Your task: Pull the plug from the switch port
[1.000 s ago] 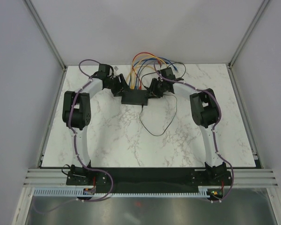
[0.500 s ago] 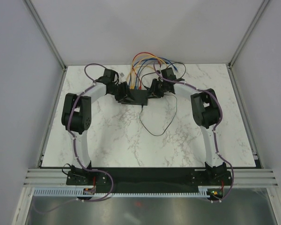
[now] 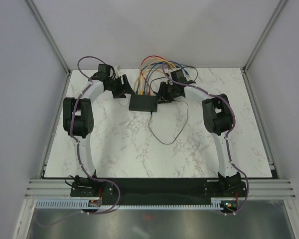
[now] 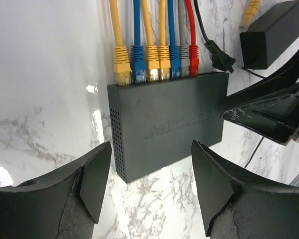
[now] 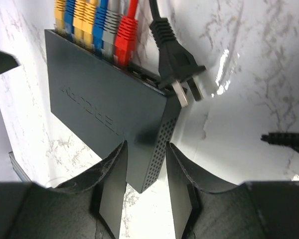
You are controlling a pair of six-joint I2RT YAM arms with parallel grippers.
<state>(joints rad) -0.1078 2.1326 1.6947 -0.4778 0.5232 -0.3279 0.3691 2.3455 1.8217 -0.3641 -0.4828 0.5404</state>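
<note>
The black switch (image 3: 143, 102) lies at the back middle of the table. It fills the left wrist view (image 4: 164, 124), with a row of yellow, blue, grey and red plugs (image 4: 157, 62) seated along its far edge. My left gripper (image 4: 149, 169) is open and empty, just short of the switch's near left corner, and sits to the switch's left in the top view (image 3: 120, 88). My right gripper (image 5: 145, 184) is part open at the switch's right end (image 5: 99, 114), one finger on its top face, the other by the perforated side. The red plug (image 5: 125, 37) is nearest it.
A loose black power plug (image 5: 177, 64) lies by the switch's right corner, prongs bare. A small black adapter block (image 4: 271, 35) sits beyond it, and its thin cord (image 3: 167, 134) loops toward the table's middle. Coloured cables (image 3: 157, 64) arch toward the back wall.
My left gripper went in against the switch's left end half a second ago, then drew back up and to the left. The right arm and the switch stayed put.
</note>
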